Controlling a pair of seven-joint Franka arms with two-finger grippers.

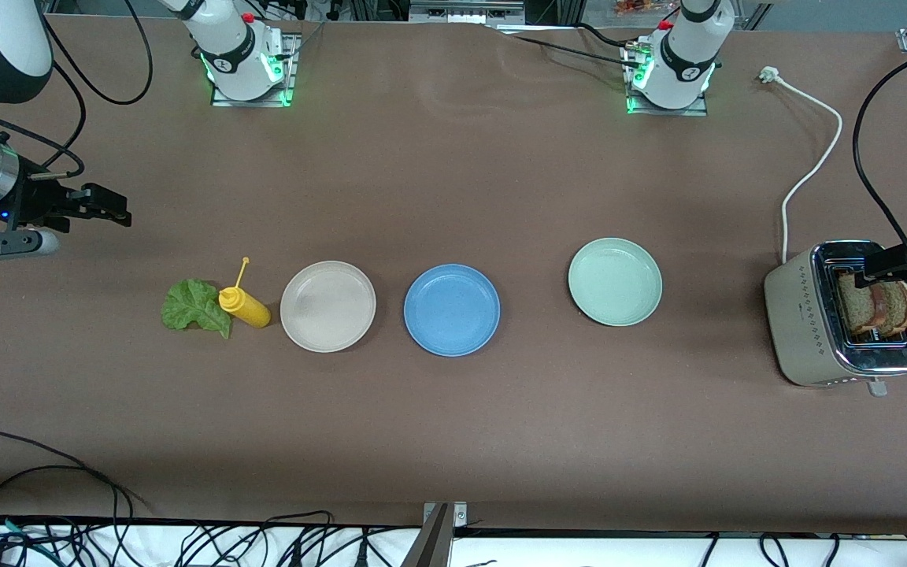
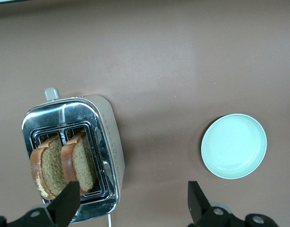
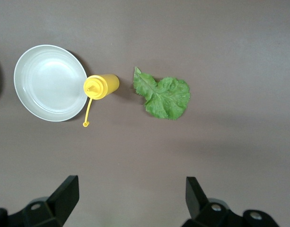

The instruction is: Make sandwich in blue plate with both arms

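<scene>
Sky-blue plate (image 1: 452, 309), green lettuce (image 1: 194, 306), yellow bottle (image 1: 244, 306)

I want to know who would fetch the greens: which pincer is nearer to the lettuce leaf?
Right. The right pincer hangs open at its end of the table, close to the lettuce leaf. The left pincer is open over the toaster at the table's left-arm end.

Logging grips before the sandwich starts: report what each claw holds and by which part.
Nothing is held. The left claw is open, up over the toaster and its bread slices. The right claw is open, over bare table near the lettuce leaf.
</scene>
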